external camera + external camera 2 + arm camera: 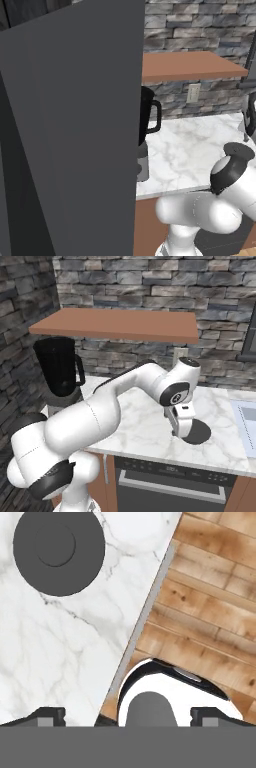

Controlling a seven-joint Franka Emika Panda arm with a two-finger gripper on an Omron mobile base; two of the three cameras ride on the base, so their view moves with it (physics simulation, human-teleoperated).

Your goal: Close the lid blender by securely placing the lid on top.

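Dark grey round flat lid (59, 553) lies on white marble worktop (45, 657), well apart from black tapered blender jar (59, 367). Gripper (127, 716) open, empty; centre it over lid before descending.

A rough stone wall (150, 276) in mixed greys runs behind everything, its blocks laid in uneven courses. A plain brown wooden shelf (120, 323) juts out from it, casting a shadow on the stones below. Under the shelf sits a pale wall outlet (193, 93). The bench (195, 150) has a white marble top with faint grey veining and brown cabinet fronts beneath. Set into those fronts is a dark oven (170, 483) with a long silver handle. To the left a tall dark grey flat panel (70, 130) stands upright, blocking much of that side. The floor (210, 607) is warm brown wooden planks.
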